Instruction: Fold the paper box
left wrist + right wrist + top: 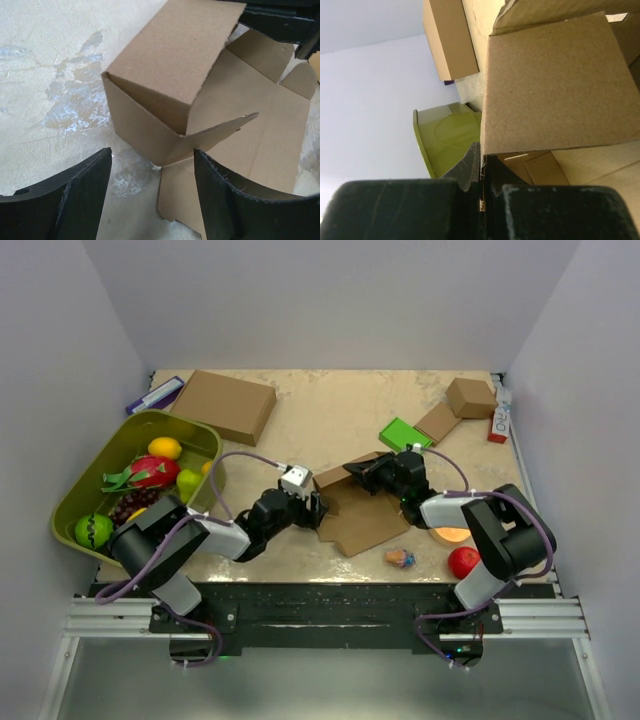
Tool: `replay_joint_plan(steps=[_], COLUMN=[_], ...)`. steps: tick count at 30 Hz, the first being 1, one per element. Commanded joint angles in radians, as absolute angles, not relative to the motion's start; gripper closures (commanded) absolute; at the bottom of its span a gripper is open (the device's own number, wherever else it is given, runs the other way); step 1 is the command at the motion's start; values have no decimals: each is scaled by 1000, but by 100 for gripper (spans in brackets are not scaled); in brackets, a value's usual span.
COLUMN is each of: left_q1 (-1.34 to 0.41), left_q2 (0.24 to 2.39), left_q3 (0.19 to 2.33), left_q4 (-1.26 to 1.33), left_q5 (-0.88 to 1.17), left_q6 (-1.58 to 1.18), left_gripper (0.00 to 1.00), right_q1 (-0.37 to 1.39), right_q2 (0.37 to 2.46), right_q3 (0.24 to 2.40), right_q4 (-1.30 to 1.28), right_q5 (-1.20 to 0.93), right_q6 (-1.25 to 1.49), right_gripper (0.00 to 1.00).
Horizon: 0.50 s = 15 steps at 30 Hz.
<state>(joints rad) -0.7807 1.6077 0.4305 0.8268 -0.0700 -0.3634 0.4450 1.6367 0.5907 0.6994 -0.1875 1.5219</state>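
We find the paper box (355, 510) on the tabletop (340, 405), to the right of the green bin (185, 423) and well apart from it. It is half formed: one end stands up as a corner with walls, and the rest lies flat as a creased sheet.

The left end effector (152, 165) sits between the green bin and the box. It is released and spread wide, low at the standing corner, and as far as we can tell it touches nothing. The right end effector (481, 170) is on the side of the box away from the bin, and it is clenched on the edge of a raised panel (555, 85), pinching the thin board.

We judge this cardboard to be light and thin. It should be stiff across each panel but willing to bend only along its scored creases, and it is likely to spring back once let go. On this smooth tabletop it will probably slide rather than resist a push. We would take hold at a free panel edge close to a crease, and pin or brace the flat part with the other arm. A pinch in the middle of a panel risks buckling it.
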Motion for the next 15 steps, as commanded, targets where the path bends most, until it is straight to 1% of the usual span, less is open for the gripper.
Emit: replay_joint_plan(steps=[1, 5, 10, 15], left_q1=[-798, -818, -847, -867], left_q2=[1631, 1644, 1687, 1715], left_q3=[442, 430, 443, 459], left_q4=[946, 1008, 1060, 1071], left_q5=[-176, -202, -215, -262], left_q6=[-396, -388, -364, -345], left_gripper=[29, 30, 31, 35], right_q1=[448, 448, 449, 448], right_q2=[1580, 1592, 1641, 1666], right_q3=[551, 517, 468, 465], right_q4=[678, 680, 768, 795], right_q5=[-120, -100, -103, -118], right_q6=[1459, 1430, 1448, 1460], right_gripper=[100, 100, 100, 100])
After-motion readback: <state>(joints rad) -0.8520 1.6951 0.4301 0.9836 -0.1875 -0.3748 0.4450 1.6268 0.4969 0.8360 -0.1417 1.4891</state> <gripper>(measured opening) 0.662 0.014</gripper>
